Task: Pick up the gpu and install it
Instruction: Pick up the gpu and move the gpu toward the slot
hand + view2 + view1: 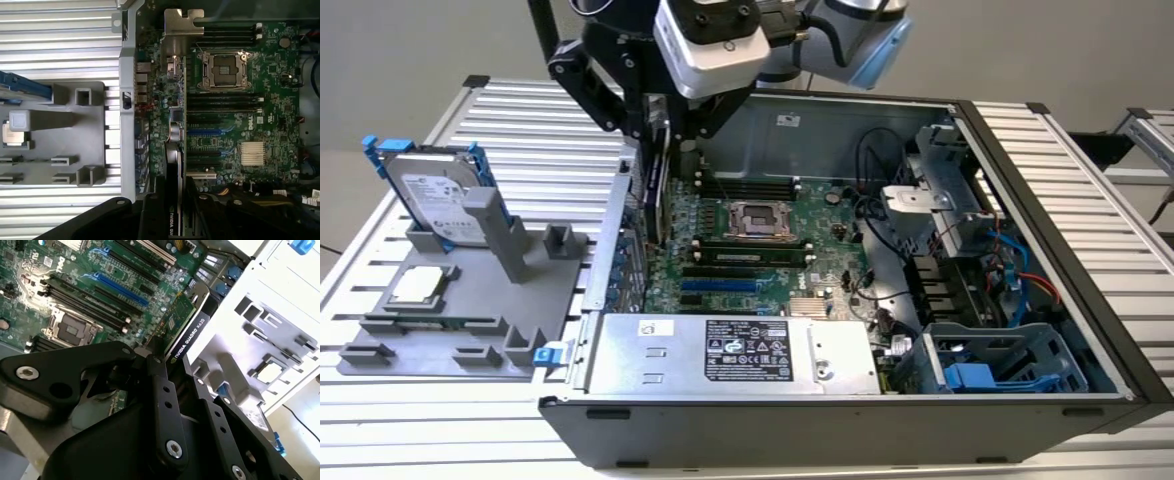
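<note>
Shows a slatted metal bench [1067, 140] carrying an open computer case [854, 440], laid flat with its side panel off, leaving the inside reachable from above. Poses the robot arm [720, 40] over the case's rear edge, at the exterior view's left of the opening. Exposes the green motherboard [761, 260] face up on the case floor, its long expansion slots bare.

Sets a grey holder [454, 300] on the bench just beside the case, probably as a parking rack for loose parts. Props a hard drive [434, 195] with blue rails upright in the holder's slots, well apart from the work.

Places the gpu [187, 332] above the motherboard, close to the case's rear wall, seen edge-on with green board on one face and black shroud on the other. Has the end effector [172, 365] closed on the gpu, black fingers [159, 380] pinching its two flat faces. Grips around the middle, most likely to leave the rest of the card free for fitting. Keeps the silver end bracket [182, 22] at one end, away from the fingers, near the rear wall, apparently to meet the openings there. Gives no clear sign of the card touching any slot.

Leaves a small square CPU chip [420, 285] lying flat in a holder recess.
</note>
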